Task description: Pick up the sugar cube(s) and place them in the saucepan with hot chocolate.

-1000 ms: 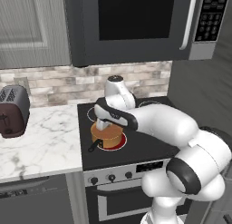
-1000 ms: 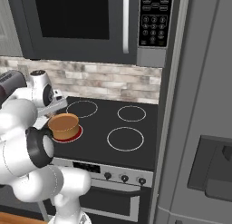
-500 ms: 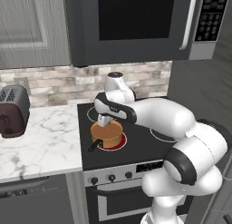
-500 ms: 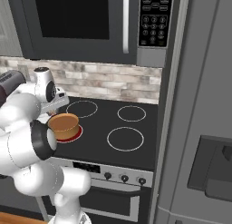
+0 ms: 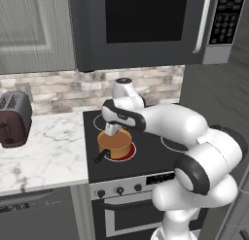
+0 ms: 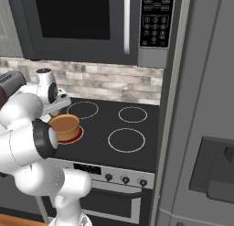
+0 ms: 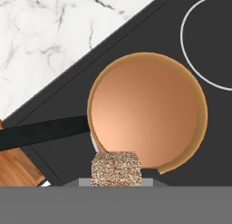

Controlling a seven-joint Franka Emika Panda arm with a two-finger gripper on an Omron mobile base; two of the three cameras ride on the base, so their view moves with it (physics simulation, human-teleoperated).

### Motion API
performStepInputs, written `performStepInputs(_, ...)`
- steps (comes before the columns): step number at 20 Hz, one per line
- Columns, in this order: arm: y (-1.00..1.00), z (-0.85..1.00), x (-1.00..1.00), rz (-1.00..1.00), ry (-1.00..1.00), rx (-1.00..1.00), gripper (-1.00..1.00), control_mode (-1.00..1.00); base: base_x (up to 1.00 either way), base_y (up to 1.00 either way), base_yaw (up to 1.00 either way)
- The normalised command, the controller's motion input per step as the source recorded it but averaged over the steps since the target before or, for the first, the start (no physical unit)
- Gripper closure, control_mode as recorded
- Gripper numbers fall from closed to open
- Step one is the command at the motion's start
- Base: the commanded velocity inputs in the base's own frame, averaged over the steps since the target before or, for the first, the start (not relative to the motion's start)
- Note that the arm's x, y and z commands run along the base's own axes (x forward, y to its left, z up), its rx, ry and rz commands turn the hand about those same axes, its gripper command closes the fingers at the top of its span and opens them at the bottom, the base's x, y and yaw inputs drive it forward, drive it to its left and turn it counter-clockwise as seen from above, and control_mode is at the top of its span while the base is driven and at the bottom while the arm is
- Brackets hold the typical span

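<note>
The saucepan [image 5: 115, 143] is a small copper pan with a black handle [image 7: 43, 131]. It sits on the front left burner of the black stove [image 6: 105, 154]. My gripper [image 5: 112, 129] hangs just above the saucepan, pointing down. It is shut on one sugar cube [image 7: 116, 168], a speckled tan-brown block. In the hand view the cube hovers over the rim of the saucepan [image 7: 147, 109], on the handle side.
A dark red toaster [image 5: 13, 120] stands at the back left of the marble counter [image 5: 48, 156]. A microwave [image 5: 141, 25] hangs low over the stove. Three ringed burners [image 6: 126, 140] lie bare, and a grey fridge [image 6: 205, 129] walls the right side.
The arm's elbow has swung a little and the hand has shifted slightly over the saucepan, still holding the cube. The saucepan has not moved.
</note>
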Motion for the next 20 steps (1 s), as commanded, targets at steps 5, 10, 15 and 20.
performStepInputs(5, -0.09, -0.04, 0.28, 0.0, 0.0, 0.0, 1.0, -1.0, 0.0, 0.0, 0.0)
performStepInputs(10, -0.01, 0.0, 0.21, 0.0, 0.0, 0.0, 1.0, -1.0, 0.0, 0.0, 0.0)
performStepInputs(15, 0.0, 0.0, 0.17, 0.0, 0.0, 0.0, 1.0, -1.0, 0.0, 0.0, 0.0)
performStepInputs(20, 0.0, 0.0, 0.15, 0.01, 0.0, 0.0, 1.0, -1.0, 0.0, 0.0, 0.0)
